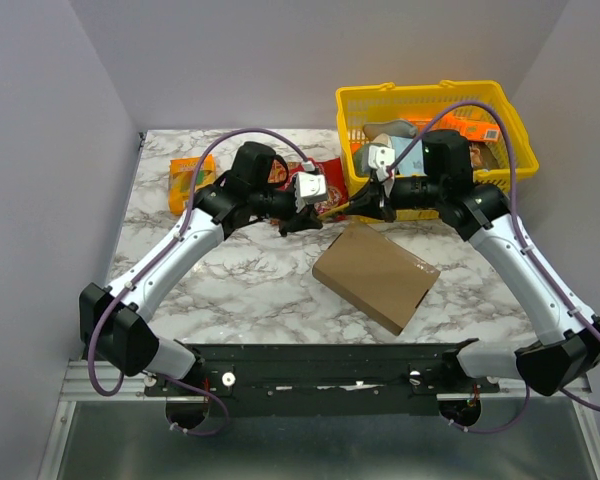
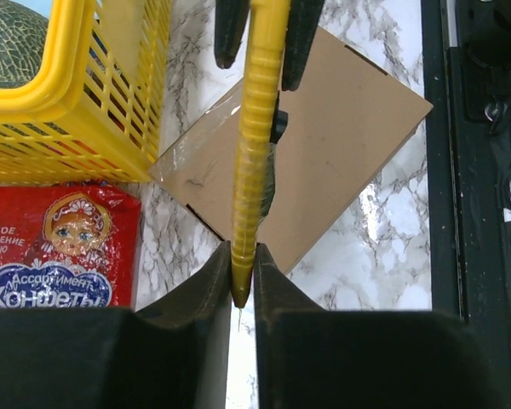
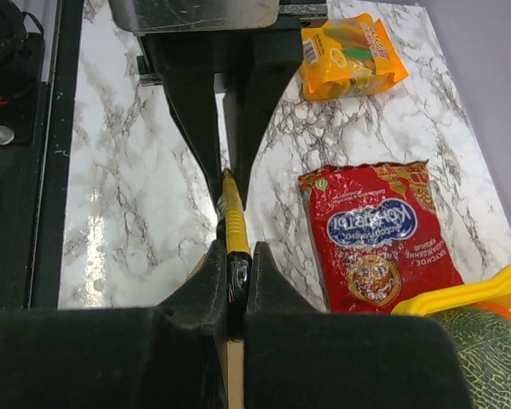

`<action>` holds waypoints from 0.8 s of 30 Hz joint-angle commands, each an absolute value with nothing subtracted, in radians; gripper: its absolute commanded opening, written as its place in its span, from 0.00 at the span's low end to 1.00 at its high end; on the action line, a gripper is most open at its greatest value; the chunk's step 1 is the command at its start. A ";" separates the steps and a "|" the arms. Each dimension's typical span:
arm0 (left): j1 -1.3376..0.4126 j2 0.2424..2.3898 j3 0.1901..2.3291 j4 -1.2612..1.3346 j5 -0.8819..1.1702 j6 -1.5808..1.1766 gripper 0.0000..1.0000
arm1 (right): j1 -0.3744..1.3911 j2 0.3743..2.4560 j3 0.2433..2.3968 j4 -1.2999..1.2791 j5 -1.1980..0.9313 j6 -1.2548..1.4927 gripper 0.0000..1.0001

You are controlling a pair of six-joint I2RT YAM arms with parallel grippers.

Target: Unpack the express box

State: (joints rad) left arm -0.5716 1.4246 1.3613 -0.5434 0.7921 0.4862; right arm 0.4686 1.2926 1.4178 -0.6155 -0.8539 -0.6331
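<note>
**Finding.** The express box [image 1: 376,275], a flat, plain brown cardboard mailer, lies closed on the marble-patterned bench [image 1: 230,285]. It sits askew near the centre, with no flap raised and neither arm touching it. In the overhead view it is at 5 o'clock from the point where the two arms meet.

**Jaws.** The left gripper [image 2: 242,256] is clamped on one tip of a slim yellow plastic tool [image 2: 257,128], apparently a cutter. The right gripper [image 3: 237,256] is clamped on the darker opposite end. The tool spans the gap between them, above the box's far corner.

**Surroundings.**
- The yellow plastic lattice basket [image 1: 520,130] stands at 1 o'clock on the bench, holding a netted green melon [image 2: 8,43] and other packets.
- A red foil snack bag [image 3: 379,234] lies flat at 11 o'clock from the box.
- An orange packet [image 3: 351,55] lies at 10 o'clock, well apart.

**Assessment.** The step in hand appears to be passing or readying the tool between the arms; unpacking has not begun.

**Recommendation.**
- Only one arm should let go, and only once the other's hold is firm. The left jaws pinch just the very tip, so that hold is the weaker one.
- Keep the tool level and clear of the basket wall.
- Whether a blade is out cannot be told.
- The box looks light and may slide, so the free arm should pin it before any seam is worked.
</note>
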 commanded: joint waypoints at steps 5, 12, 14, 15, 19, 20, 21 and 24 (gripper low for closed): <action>-0.574 1.479 1.462 -0.662 0.851 0.526 0.00 | 0.477 1.351 1.534 -0.661 -0.694 -0.403 0.41; -0.574 1.440 1.425 -0.537 0.862 0.412 0.00 | 0.462 1.417 1.716 -0.925 -0.652 -0.364 0.60; -0.574 1.463 1.442 -0.509 0.873 0.382 0.00 | 0.460 1.431 1.767 -0.931 -0.696 -0.327 0.66; -0.574 1.473 1.450 -0.505 0.888 0.370 0.00 | 0.460 1.442 1.788 -0.936 -0.707 -0.302 0.69; -0.577 1.499 1.480 -0.460 0.923 0.312 0.00 | 0.460 1.477 1.871 -0.953 -0.716 -0.287 0.76; -0.581 1.506 1.491 -0.443 0.934 0.308 0.00 | 0.462 1.476 1.870 -0.953 -0.727 -0.294 0.78; -0.586 1.512 1.512 -0.442 0.942 0.310 0.00 | 0.462 1.474 1.850 -0.950 -0.742 -0.316 0.78; -0.595 1.531 1.546 -0.428 0.956 0.302 0.00 | 0.460 1.454 1.809 -0.934 -0.787 -0.330 0.77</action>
State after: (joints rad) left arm -0.5789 1.5143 1.4826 -0.4931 0.8845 0.3458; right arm 0.4633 1.4670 1.8370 -0.9073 -0.7204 -0.3267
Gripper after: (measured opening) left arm 0.052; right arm 0.775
